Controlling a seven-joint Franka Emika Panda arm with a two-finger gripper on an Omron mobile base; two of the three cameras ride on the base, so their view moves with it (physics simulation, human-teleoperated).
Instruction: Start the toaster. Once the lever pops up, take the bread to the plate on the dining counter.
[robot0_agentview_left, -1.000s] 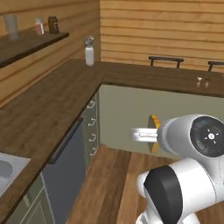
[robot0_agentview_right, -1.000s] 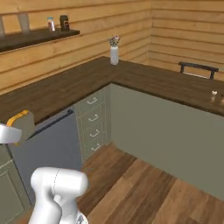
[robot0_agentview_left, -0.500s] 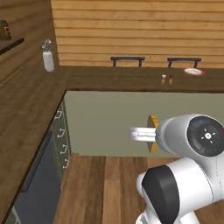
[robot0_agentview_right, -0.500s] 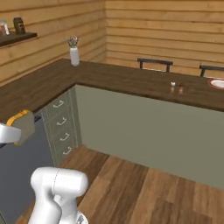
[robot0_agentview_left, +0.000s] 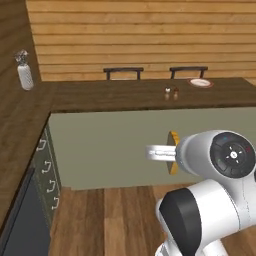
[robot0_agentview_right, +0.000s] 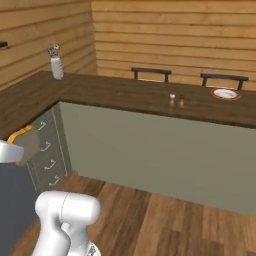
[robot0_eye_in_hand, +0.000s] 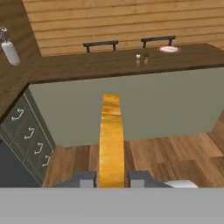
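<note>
Yellow-tan crust marks the bread (robot0_eye_in_hand: 110, 140), which stands edge-on between the two dark fingertips (robot0_eye_in_hand: 85, 178) of the gripper (robot0_eye_in_hand: 111, 179); the jaws are clenched on the slice from both sides. In the hand view the slice rises from 6 o'clock toward the centre. In the left base view the bread (robot0_agentview_left: 173, 152) shows as a thin tan edge at about 4 o'clock of centre, just beside the white wrist housing. In the right base view the bread (robot0_agentview_right: 24, 144) sits at 9 o'clock, near the left edge, with its pale face toward the camera.

The dining counter (robot0_agentview_left: 150, 95) runs across the scene as a dark wood-grain slab over a plain grey-green front. The plate (robot0_agentview_right: 225, 93), white with a red rim, lies on the slab at 2 o'clock in the right base view, well apart from the bread. In the hand view the plate (robot0_eye_in_hand: 169, 49) lies at 1 o'clock.

Two small shakers (robot0_agentview_right: 177, 100) stand on the slab near the plate. Two dark chair backs (robot0_agentview_left: 155, 71) rise behind the counter. A pale vase (robot0_agentview_left: 24, 72) stands on the adjoining worktop at 10 o'clock in the left base view. Grey-green drawers (robot0_eye_in_hand: 28, 133) with curved handles sit at 8 o'clock in the hand view.
</note>
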